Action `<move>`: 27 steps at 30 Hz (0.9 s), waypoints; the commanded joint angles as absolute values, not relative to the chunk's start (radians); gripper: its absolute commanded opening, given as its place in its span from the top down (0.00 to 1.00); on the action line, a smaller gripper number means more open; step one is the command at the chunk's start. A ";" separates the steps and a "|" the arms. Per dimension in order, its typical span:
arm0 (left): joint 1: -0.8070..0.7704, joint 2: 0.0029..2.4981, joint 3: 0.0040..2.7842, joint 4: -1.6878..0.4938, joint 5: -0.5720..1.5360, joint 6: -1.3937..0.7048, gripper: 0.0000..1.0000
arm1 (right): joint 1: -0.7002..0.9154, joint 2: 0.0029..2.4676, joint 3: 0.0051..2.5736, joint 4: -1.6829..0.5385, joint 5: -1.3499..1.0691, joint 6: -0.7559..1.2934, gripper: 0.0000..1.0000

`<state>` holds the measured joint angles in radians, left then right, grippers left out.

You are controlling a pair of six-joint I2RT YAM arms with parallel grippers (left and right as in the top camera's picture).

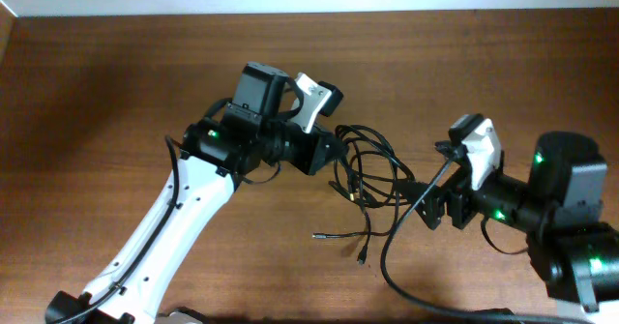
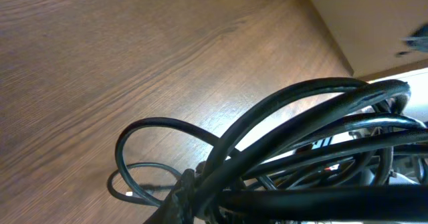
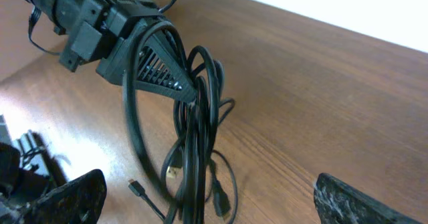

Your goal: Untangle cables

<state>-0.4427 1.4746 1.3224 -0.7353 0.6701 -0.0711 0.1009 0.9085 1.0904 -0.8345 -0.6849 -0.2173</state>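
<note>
Soft, even indoor light covers the counter (image 1: 97, 92), leaving only faint shadows. In the left wrist view, pale glare streaks the wood and the close cables (image 2: 328, 85) blur. The right wrist view's bottom corners are out of focus.

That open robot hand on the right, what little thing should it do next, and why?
Probably move the right fingers in and close them on the whole bunch of cables. The left fingers pinch the top of the hanging bunch, while the right ones stand wide open and empty; a second grip could tug the cords loose.
</note>
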 commanded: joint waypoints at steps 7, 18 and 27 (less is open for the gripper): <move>-0.514 1.459 1.340 -0.719 0.575 -0.074 1.00 | 0.098 1.011 1.104 -0.835 -0.749 -0.258 0.90; -0.514 1.459 1.340 -0.724 0.567 -0.074 0.91 | 0.097 0.993 1.104 -0.794 -0.751 -0.202 0.96; -0.514 1.459 1.340 -0.776 0.507 -0.074 0.70 | 0.037 0.908 1.104 -0.687 -0.669 -0.034 0.96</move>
